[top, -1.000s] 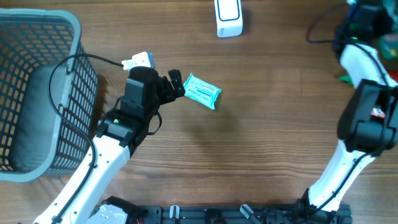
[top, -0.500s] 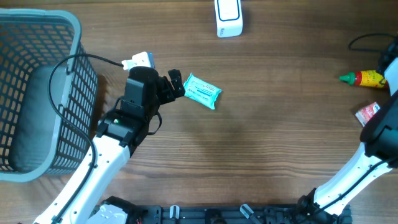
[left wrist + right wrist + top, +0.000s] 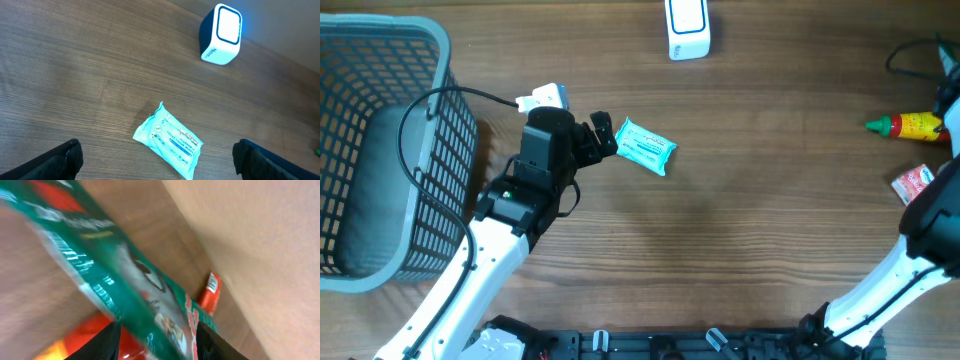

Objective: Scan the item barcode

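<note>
A teal wipes packet (image 3: pixel 646 147) lies flat on the wooden table, and the white and blue scanner (image 3: pixel 687 27) stands at the far edge. My left gripper (image 3: pixel 607 136) sits just left of the packet, open and apart from it. In the left wrist view the packet (image 3: pixel 169 141) lies between and ahead of the wide-spread fingers, with the scanner (image 3: pixel 220 34) beyond. My right gripper (image 3: pixel 157 342) is off the overhead view's right edge. Its fingers stand apart over a blurred green packet (image 3: pixel 125 275).
A grey wire basket (image 3: pixel 380 40) fills the left side. A red and yellow bottle (image 3: pixel 908 125) and a red packet (image 3: pixel 912 183) lie at the right edge by my right arm (image 3: pixel 930 230). Red items (image 3: pixel 210 287) sit by the green packet.
My right arm has swung out past the right edge, uncovering the bottle and the red packet, and its fingers have parted. The left arm and the wipes packet have not moved.
</note>
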`<state>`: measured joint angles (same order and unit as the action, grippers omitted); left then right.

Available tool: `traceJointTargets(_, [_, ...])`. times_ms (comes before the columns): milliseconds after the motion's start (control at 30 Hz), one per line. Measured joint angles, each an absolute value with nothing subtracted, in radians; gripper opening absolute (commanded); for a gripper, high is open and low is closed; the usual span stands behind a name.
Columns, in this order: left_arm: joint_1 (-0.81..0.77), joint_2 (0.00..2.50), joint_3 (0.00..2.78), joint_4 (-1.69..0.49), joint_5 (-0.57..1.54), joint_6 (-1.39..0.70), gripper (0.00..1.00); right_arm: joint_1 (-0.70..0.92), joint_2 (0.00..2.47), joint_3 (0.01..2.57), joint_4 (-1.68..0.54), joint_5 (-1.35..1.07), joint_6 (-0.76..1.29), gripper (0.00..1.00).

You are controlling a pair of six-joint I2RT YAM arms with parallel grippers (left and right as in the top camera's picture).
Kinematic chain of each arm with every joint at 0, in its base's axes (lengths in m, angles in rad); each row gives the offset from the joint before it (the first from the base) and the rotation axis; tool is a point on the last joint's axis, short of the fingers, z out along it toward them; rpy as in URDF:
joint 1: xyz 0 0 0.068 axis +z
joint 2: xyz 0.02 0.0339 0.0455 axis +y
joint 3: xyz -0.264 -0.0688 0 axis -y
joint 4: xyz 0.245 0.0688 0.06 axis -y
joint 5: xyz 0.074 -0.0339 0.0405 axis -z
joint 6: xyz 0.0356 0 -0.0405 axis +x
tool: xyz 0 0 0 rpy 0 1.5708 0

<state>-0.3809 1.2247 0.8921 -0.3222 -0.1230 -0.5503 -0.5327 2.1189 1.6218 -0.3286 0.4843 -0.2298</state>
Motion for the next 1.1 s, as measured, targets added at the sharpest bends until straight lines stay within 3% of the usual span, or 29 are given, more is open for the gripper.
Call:
traceJointTargets(100, [-0.381, 1.225, 0.892, -0.322, -0.123, -0.550, 1.00, -0.533, 2.032, 1.622, -0.357, 0.374, -0.176, 0.59])
traceJointTargets(200, [-0.381, 1.225, 0.892, -0.322, -0.123, -0.550, 1.00, -0.532, 1.941, 1.622, -0.397, 0.242, -0.105, 0.94])
traceJointTargets(233, [-0.381, 1.225, 0.892, -0.322, -0.123, -0.550, 1.00, -0.531, 1.907, 1.623, -0.411, 0.180, -0.078, 1.00])
traceJointTargets(467, [-0.381, 1.225, 0.892, -0.322, -0.123, -0.550, 1.00, -0.485, 1.831, 1.638, -0.554, -0.327, 0.138, 1.00])
traceJointTargets(600, [-0.381, 1.225, 0.892, -0.322, -0.123, -0.550, 1.00, -0.416, 1.831, 1.634, -0.672, -0.500, 0.290, 1.00])
traceJointTargets(867, [-0.381, 1.225, 0.892, -0.322, -0.123, -0.550, 1.00, -0.130, 1.831, 1.541, -0.734, -0.592, 0.549, 1.00])
traceJointTargets(1100, [-0.381, 1.225, 0.892, -0.322, -0.123, -0.550, 1.00, 0.160, 1.832, 1.415, -0.709, -0.400, 0.720, 0.90])
